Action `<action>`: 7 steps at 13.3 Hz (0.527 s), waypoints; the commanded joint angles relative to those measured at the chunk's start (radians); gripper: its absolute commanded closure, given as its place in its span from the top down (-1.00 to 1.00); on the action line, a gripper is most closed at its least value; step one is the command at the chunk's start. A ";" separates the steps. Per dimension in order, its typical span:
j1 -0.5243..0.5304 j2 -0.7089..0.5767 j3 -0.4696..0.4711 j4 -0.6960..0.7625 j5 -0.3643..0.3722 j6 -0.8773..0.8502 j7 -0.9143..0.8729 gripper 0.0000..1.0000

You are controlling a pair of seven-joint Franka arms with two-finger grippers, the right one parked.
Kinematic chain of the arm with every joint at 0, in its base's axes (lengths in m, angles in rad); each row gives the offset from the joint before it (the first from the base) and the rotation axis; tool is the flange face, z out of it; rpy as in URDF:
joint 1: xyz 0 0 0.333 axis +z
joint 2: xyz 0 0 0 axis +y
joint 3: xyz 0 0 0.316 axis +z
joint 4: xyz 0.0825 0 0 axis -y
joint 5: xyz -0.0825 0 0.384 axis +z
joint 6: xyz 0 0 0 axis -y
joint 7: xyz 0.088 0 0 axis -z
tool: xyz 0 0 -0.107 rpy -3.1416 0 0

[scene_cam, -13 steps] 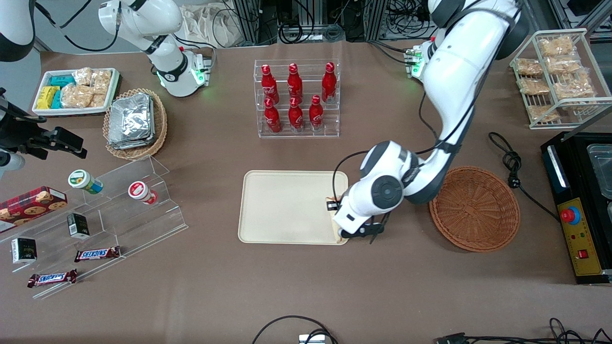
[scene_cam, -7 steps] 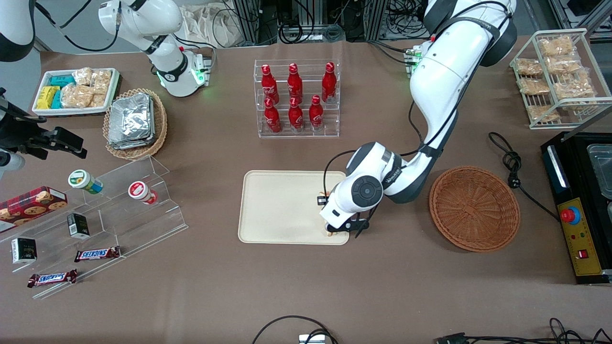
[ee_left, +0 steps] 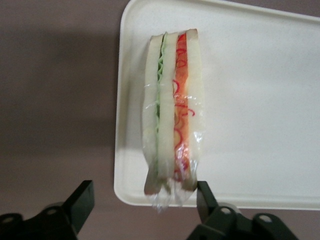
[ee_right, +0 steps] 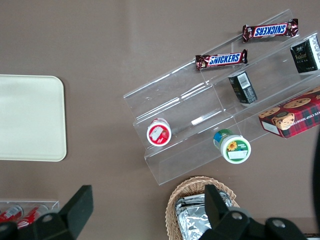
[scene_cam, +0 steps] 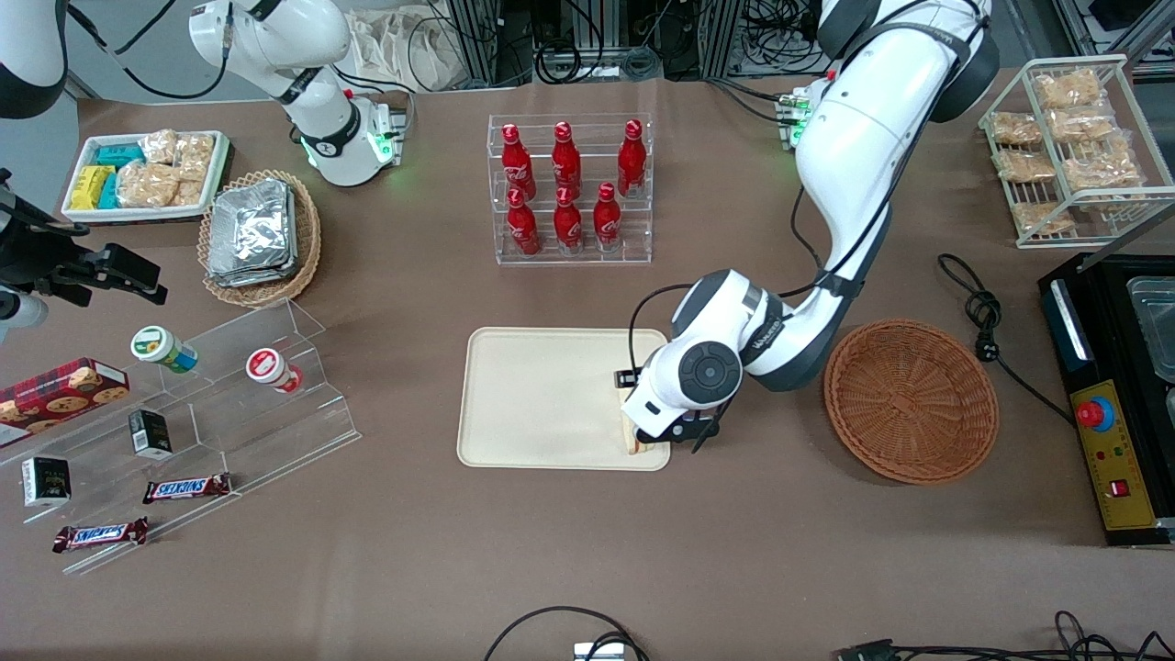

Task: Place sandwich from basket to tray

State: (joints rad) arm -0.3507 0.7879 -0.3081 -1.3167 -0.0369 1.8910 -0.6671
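The sandwich (ee_left: 172, 110) stands on its bread edge with the red and green filling facing up. It rests on the cream tray (ee_left: 260, 100), at the tray's corner nearest the front camera and the basket. Its clear wrap hangs over the rim. My left gripper (ee_left: 145, 200) is open just above it, one black finger (ee_left: 82, 200) on each side and neither touching it. In the front view the gripper (scene_cam: 645, 431) hovers over that tray (scene_cam: 542, 395) corner, and a sliver of the sandwich (scene_cam: 632, 443) shows below the wrist. The reddish-brown basket (scene_cam: 911, 400) is empty, beside the tray toward the working arm's end.
A clear rack of red bottles (scene_cam: 569, 188) stands farther from the camera than the tray. Acrylic steps with snacks (scene_cam: 211, 413) and a tan basket of foil packs (scene_cam: 259, 234) lie toward the parked arm's end. A black box (scene_cam: 1115, 395) and a wire rack of snack packets (scene_cam: 1069, 147) are near the basket.
The arm carried the sandwich from the tray's edge in over the tray corner. The wrist has since shifted slightly back toward the basket, and the sandwich now shows resting on the tray.
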 commanded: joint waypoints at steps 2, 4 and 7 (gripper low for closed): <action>-0.004 -0.111 0.072 -0.010 0.019 -0.160 -0.025 1.00; -0.004 -0.186 0.127 -0.062 0.029 -0.173 -0.020 0.92; -0.002 -0.332 0.164 -0.211 0.038 -0.162 -0.008 0.90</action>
State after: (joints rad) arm -0.3484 0.5843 -0.1673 -1.3810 -0.0140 1.7189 -0.6735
